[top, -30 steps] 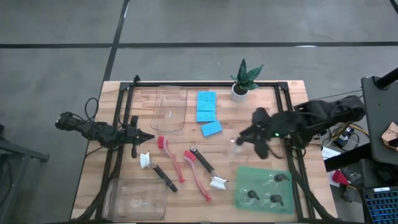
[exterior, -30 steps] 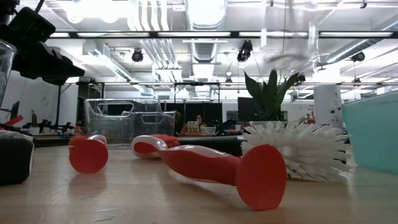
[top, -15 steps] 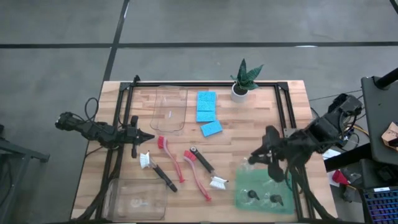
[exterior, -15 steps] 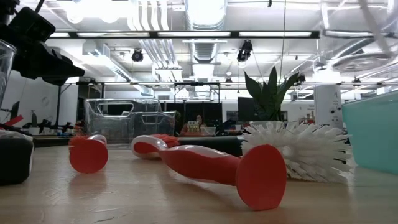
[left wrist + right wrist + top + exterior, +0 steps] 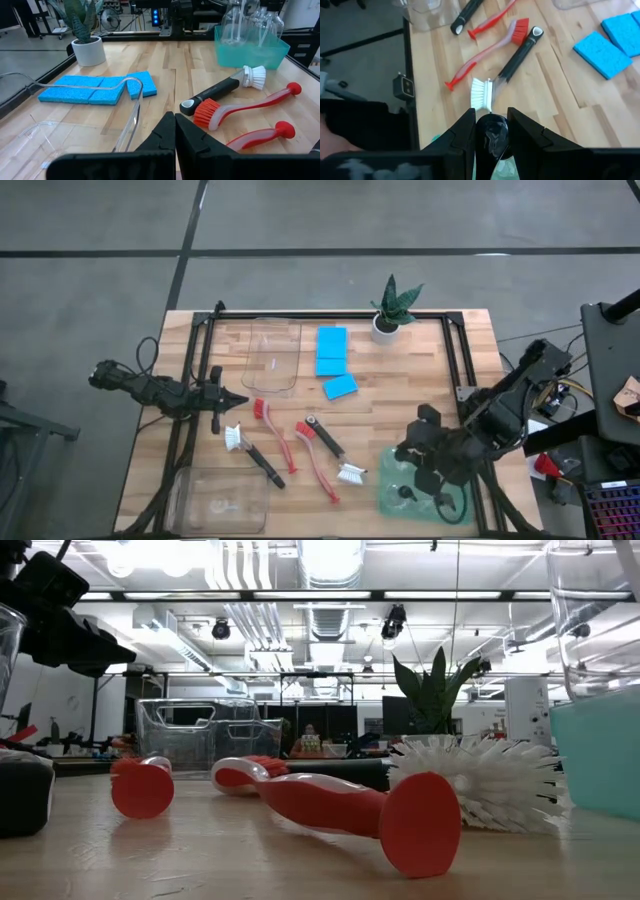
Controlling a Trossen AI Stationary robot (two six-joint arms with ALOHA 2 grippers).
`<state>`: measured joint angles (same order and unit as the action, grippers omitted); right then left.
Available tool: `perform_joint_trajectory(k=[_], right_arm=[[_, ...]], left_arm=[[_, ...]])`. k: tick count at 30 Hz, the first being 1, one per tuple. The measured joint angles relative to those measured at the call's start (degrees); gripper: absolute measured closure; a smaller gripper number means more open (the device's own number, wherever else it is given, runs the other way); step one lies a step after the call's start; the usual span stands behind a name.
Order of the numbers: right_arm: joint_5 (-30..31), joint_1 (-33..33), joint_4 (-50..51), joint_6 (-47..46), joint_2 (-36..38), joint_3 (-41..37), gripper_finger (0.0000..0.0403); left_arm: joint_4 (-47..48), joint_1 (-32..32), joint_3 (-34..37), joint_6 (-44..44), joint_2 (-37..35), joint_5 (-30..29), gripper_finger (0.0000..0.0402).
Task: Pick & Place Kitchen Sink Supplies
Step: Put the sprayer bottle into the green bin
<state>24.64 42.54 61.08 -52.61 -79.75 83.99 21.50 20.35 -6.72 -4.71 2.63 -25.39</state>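
Note:
My right gripper (image 5: 410, 457) hovers over the far left part of the green bin (image 5: 462, 480), shut on a black-topped clear piece (image 5: 590, 620). Other black-topped pieces (image 5: 405, 493) stand in the bin. Three blue sponges (image 5: 331, 350) lie flat near the table's far side. Red-handled brushes (image 5: 312, 455) and black-handled brushes (image 5: 328, 440) with white bristles (image 5: 351, 473) lie in the table's middle. My left gripper (image 5: 240, 399) waits shut at the table's left, beside the brushes. My right gripper pinches the clear piece by its black top (image 5: 492, 134), between the two fingers (image 5: 465, 131). In the low view the clear body (image 5: 588, 650) hangs upright, lifted clear above the bin's edge (image 5: 598, 755).
One clear tray (image 5: 272, 355) sits at the far left of the sponges, another (image 5: 218, 498) at the near left corner. A potted plant (image 5: 390, 310) stands at the far edge. Bare wood lies between the sponges and the bin.
My right gripper has carried the clear piece from the table's middle right toward the near edge, and it now stands over the green bin. In the low view the piece has come closer and lower. My left arm has kept still.

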Motion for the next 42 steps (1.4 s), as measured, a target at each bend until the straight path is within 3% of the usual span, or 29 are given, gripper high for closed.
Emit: perform_joint_trajectory(k=[27,42], right_arm=[[-0.63,0.43,0.45,-5.94,-5.65,-2.16,0.0311],[-2.60,0.45,0.59,-9.38,-5.48,-4.50,0.0269]], left_arm=[[0.00,-0.01,0.00,0.00,-0.02,0.01,0.0401],[0.00,-0.02,0.00,0.00,-0.01,0.00,0.0401]])
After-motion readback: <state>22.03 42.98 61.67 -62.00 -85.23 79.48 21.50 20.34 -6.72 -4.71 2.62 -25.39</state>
